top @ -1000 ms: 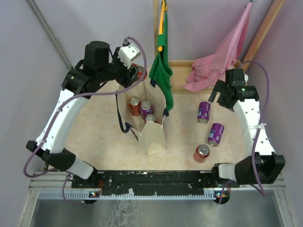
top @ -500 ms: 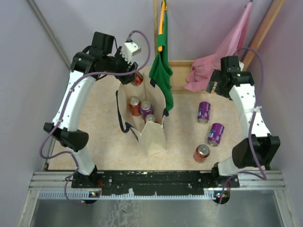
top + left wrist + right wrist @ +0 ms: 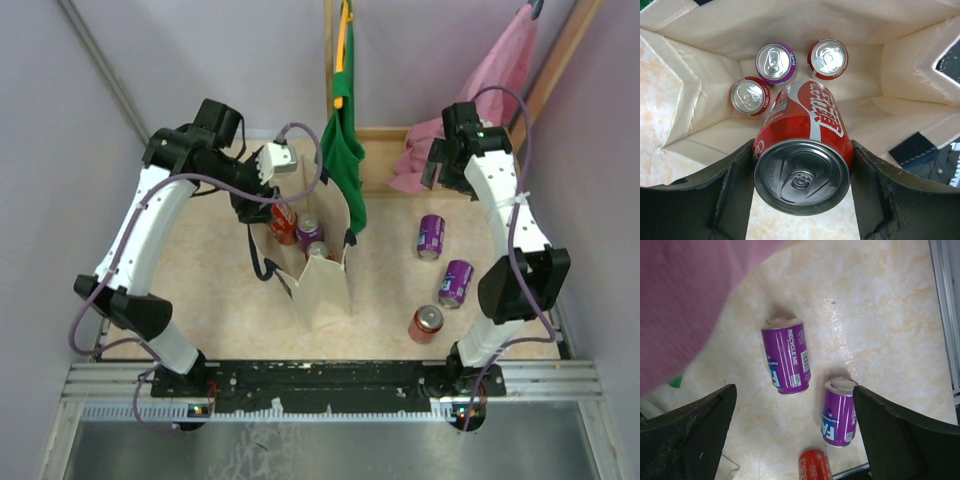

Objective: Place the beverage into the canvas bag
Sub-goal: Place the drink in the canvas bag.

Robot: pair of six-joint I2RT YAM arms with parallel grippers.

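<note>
The cream canvas bag (image 3: pixel 325 290) with navy handles stands open at the table's middle. My left gripper (image 3: pixel 268 205) hangs over its far-left rim, shut on a red cola can (image 3: pixel 805 150). That can points down into the bag (image 3: pixel 700 90), its top toward the camera. Three cans stand on the bag's floor: a red one (image 3: pixel 750 96), a purple one (image 3: pixel 775 62) and another red one (image 3: pixel 827 59). My right gripper (image 3: pixel 437 170) is open and empty, high over the back right by the pink cloth; its fingers (image 3: pixel 690 435) frame cans on the table.
On the table to the right lie two purple cans (image 3: pixel 431 236) (image 3: pixel 456 283), and a red can (image 3: pixel 426 323) stands nearer the front. A green cloth bag (image 3: pixel 340 150) and a pink cloth bag (image 3: pixel 460 130) hang from a wooden frame at the back. Walls stand close on both sides.
My left gripper has carried the red can from behind the bag forward over its opening. The right arm has swung back and left, toward the pink cloth bag.
</note>
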